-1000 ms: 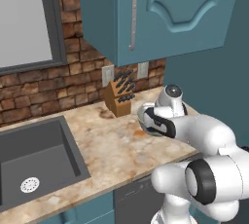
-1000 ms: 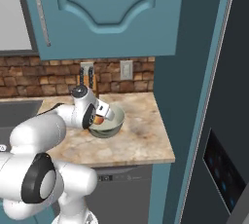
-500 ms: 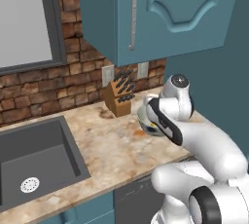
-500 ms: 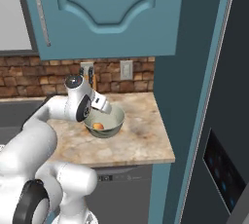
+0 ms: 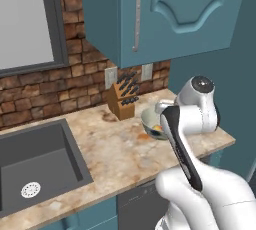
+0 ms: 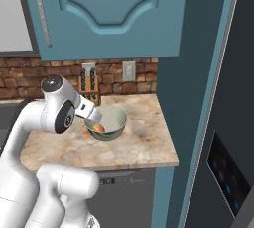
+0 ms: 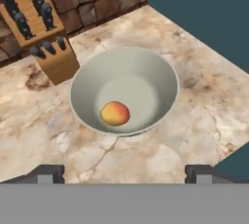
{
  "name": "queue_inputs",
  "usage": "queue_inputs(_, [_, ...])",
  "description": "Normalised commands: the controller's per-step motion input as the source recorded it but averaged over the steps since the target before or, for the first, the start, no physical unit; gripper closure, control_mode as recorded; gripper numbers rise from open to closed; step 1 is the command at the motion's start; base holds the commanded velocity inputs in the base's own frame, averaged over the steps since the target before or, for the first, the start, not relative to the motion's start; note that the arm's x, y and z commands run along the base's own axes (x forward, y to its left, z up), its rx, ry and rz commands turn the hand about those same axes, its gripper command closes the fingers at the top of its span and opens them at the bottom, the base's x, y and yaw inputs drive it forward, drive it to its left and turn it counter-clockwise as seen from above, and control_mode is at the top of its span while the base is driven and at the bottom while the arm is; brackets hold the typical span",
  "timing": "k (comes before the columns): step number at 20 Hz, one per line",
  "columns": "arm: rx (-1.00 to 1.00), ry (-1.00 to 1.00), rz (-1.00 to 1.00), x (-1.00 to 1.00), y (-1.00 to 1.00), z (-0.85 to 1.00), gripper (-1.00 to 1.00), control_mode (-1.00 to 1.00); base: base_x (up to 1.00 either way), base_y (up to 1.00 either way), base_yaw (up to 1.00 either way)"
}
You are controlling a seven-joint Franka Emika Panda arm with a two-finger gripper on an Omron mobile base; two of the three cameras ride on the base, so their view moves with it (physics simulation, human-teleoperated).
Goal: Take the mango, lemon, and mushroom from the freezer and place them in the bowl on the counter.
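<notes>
mango (image 7: 115, 113) lying inside bowl (image 7: 160, 67) on surface (image 7: 204, 106), near knife block (image 7: 46, 33) | end effector (image 7: 124, 173) spread wide, empty, above bowl | risk: clipping bowl rim when withdrawing, shifting bowl

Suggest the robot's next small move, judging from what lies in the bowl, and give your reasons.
Probably lift the tool up and away from the bowl, then head back to the freezer. Its fingers stand wide apart and hold nothing, and the mango lies alone in the bowl. Neither lemon nor mushroom is in it yet.
</notes>
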Motion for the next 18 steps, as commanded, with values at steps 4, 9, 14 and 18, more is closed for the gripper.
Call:
queue_inputs(4, [0.0, -0.06, -0.08, -0.75, 0.01, 0.0, -1.0, 1.0, -0.25, 0.0, -0.04])
queue_inputs(9, [0.0, 0.0, 0.0, 0.0, 0.0, 0.0, -1.0, 1.0, -1.0, 0.05, -0.23])
queue_inputs(14, [0.0, 0.0, 0.0, 0.0, 0.0, 0.0, -1.0, 1.0, -1.0, 0.01, -0.6])
queue_inputs(18, [0.0, 0.0, 0.0, 0.0, 0.0, 0.0, -1.0, 1.0, -0.89, -0.01, -0.76])
